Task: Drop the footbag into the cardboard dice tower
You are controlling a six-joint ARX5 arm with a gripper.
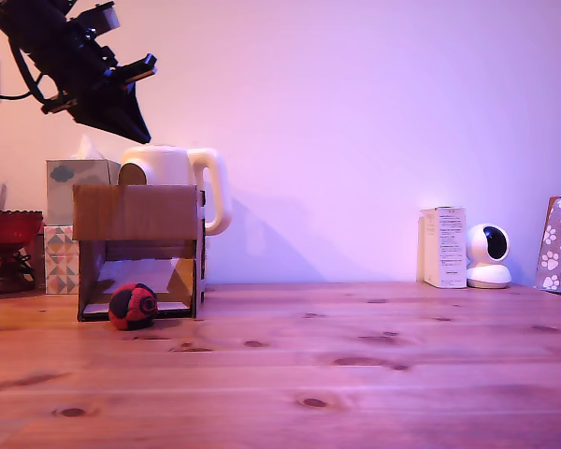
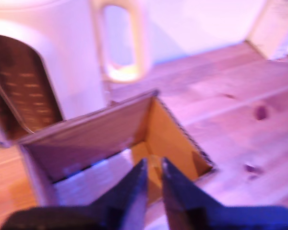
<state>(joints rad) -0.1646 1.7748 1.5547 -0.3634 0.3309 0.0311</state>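
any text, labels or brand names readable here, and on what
None can be read.
White carton by the wall: lines of print on its side, too small to read.
Bag at the exterior view's right edge: paw prints only, no words.
Cardboard dice tower: plain, no text.

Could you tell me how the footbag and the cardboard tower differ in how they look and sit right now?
The footbag is a small round ball of red and black; the cardboard tower is a far bigger, boxy brown thing with an open top. The footbag lies low at the tower's front opening, while the tower stands upright, reaching the kettle behind. Both rest on the wooden table.
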